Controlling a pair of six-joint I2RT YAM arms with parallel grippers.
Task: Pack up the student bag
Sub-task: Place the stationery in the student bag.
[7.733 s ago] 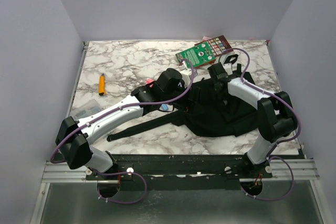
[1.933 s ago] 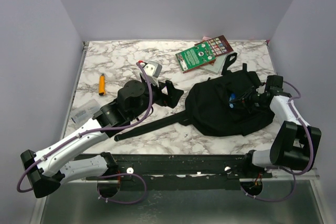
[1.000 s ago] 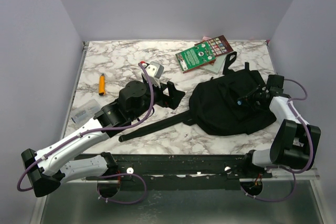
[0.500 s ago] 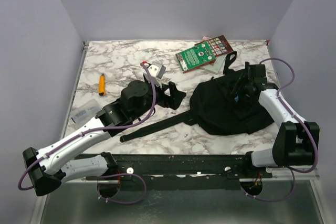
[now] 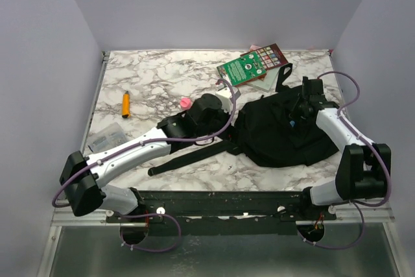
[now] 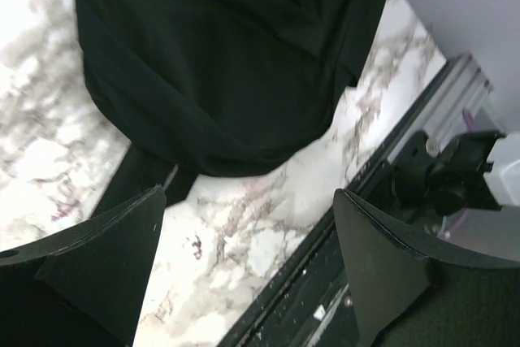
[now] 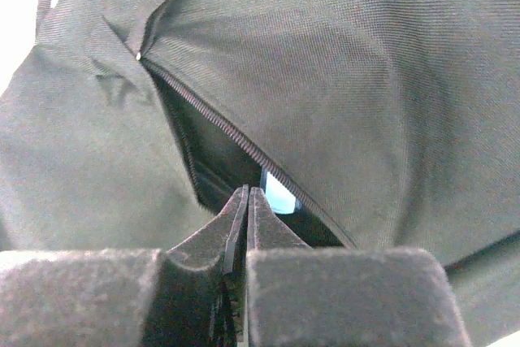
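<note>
Two grippers at student bag (image 5: 285, 137): right gripper (image 7: 247, 193) pressed together at zipper opening (image 7: 219, 152); left gripper (image 6: 244, 201) spread wide at its left edge.

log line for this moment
left claw: open, by bag | right claw: shut at bag's open zip | book: outside bag

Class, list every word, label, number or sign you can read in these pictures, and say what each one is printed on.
No text here can be read.
On the green book cover: pale print, too small to read.
On the dark red cover beside it: a grid of coloured squares, too small to read.
On the student bag: no label shows in any view.
On the orange marker: no legible marking.
</note>
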